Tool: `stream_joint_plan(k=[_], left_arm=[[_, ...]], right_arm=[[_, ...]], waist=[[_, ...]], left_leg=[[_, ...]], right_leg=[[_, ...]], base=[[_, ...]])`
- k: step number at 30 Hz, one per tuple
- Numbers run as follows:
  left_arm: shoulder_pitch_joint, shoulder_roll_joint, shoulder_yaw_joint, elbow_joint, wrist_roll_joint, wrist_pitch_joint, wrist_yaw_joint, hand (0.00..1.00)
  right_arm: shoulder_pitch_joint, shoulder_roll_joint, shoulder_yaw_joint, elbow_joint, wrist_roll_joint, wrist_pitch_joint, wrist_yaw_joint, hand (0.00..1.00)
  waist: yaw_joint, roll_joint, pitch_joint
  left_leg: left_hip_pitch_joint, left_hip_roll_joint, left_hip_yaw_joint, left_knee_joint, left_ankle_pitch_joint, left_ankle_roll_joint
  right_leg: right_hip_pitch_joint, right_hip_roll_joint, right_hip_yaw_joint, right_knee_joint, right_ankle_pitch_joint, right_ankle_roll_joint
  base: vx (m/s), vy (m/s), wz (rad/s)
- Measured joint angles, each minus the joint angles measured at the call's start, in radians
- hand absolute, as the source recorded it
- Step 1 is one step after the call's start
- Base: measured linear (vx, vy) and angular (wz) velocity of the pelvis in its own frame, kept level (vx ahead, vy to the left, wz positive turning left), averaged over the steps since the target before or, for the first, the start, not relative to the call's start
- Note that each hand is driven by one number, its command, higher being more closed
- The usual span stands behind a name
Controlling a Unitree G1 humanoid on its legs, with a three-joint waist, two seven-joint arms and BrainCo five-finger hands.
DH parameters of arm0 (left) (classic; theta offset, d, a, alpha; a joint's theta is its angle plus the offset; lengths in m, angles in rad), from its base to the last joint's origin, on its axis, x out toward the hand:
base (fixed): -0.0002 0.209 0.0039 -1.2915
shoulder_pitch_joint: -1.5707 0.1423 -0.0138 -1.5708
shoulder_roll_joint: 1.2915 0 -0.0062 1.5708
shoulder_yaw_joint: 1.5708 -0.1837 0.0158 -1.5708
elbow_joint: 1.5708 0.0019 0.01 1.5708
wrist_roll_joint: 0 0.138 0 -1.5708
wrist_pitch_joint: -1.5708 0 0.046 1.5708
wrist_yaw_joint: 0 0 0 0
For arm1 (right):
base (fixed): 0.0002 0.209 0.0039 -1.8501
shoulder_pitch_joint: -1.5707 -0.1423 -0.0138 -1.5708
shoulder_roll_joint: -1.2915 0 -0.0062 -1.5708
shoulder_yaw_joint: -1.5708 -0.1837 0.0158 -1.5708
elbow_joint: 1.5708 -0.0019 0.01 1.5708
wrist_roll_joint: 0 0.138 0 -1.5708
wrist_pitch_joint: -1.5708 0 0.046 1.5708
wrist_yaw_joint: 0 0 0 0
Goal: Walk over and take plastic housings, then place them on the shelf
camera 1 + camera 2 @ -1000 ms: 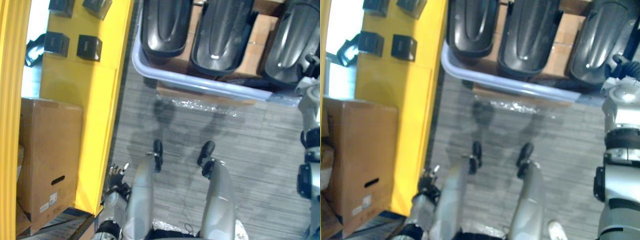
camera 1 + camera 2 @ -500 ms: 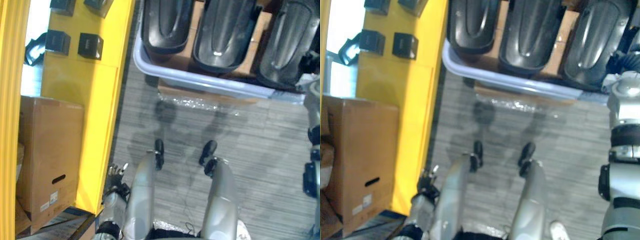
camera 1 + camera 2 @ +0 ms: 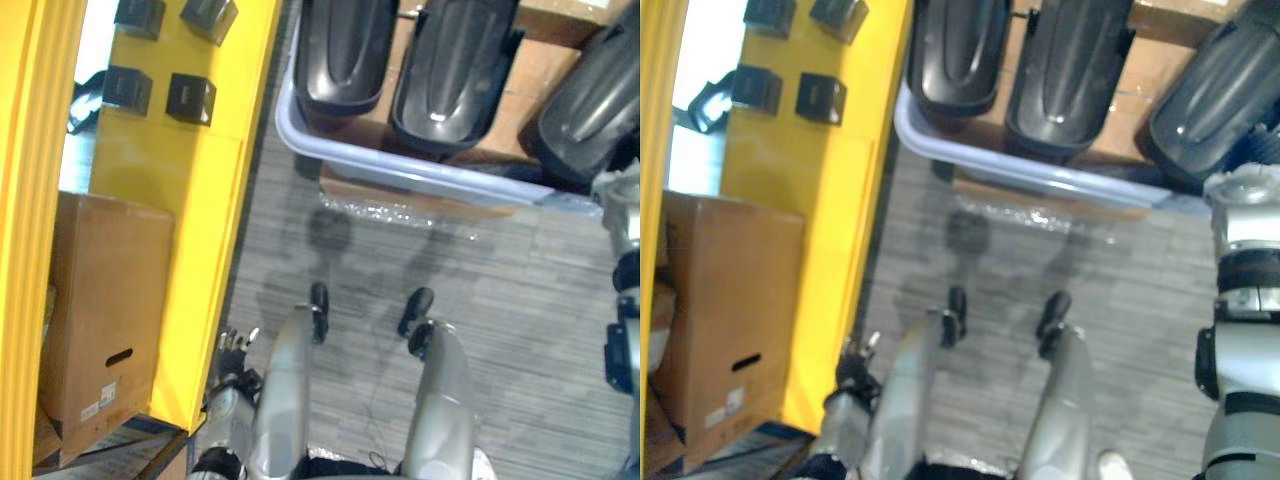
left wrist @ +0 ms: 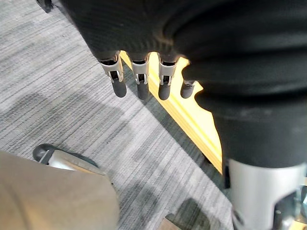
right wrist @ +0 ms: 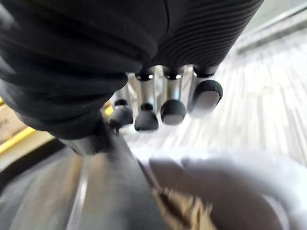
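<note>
I stand on the grey carpet [image 3: 500, 300] with my left arm hanging at my side and my right arm reaching forward. My left hand [image 3: 232, 348] is low by my left side, just beside the front edge of the yellow shelf [image 3: 200, 250]. Its fingers [image 4: 142, 88] point down at the carpet, straight and loose in a row, and they hold nothing. My right arm [image 3: 1240, 300] reaches forward at the right, near the right end of the bin. My right hand [image 5: 158, 86] points mostly forward, its dark fingertips [image 5: 205, 98] lined up side by side and closing at a black housing. The pale shape below it may be the bin's rim, but that view is too smeared for me to tell.

The black plastic housings [image 3: 455, 65] are ahead of me. Three of them stand side by side in a pale grey bin [image 3: 400, 168], with brown cardboard [image 3: 535, 75] showing between them. The right-hand one is at my right hand.

On the yellow shelf sit several small black boxes [image 3: 190, 97]. Lower down on the left, a level below the yellow surface, stands a brown cardboard box [image 3: 105, 300] with a slot handle in its side.
</note>
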Motion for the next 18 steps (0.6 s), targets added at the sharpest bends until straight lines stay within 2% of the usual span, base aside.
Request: stream_joint_plan(k=[7,13,16,18], left_arm=[[0.032,0.0,-0.078,-0.109,-0.042,-0.06,0.009,0.0],[0.057,0.001,-0.104,-0.261,-0.071,-0.067,0.023,0.0],[0.085,0.029,-0.1,-0.453,-0.06,-0.07,0.076,0.0],[0.097,0.038,-0.101,-0.542,-0.055,-0.069,0.095,0.0]], right_arm=[[0.01,-0.001,-0.002,-0.008,-0.04,-0.005,-0.044,1.0],[0.074,0.002,-0.062,-0.134,-0.041,-0.051,-0.098,1.0],[0.148,0.041,-0.131,-0.208,-0.069,-0.075,-0.119,1.0],[0.181,0.058,-0.152,-0.236,-0.087,-0.082,-0.124,1.0]], waist=[[-0.008,-0.003,-0.001],[-0.026,-0.014,-0.002],[-0.028,-0.049,-0.011],[-0.031,-0.059,-0.016]], left_leg=[[0.073,0.0,-0.005,-0.036,0.003,-0.004],[0.155,-0.004,-0.014,-0.083,0.013,-0.01],[0.241,-0.007,-0.017,-0.146,0.032,-0.021],[0.273,-0.005,-0.023,-0.167,0.037,-0.027]], right_leg=[[0.079,0.004,-0.018,-0.031,0.001,0.001],[0.169,0.005,-0.043,-0.067,0.0,0.002],[0.247,0.01,-0.055,-0.111,0.0,0.002],[0.286,0.016,-0.068,-0.135,0.001,0.001]], base=[[0.02,-0.011,0.02],[0.02,-0.028,0.07],[0.02,-0.047,0.07],[0.04,-0.046,0.05]])
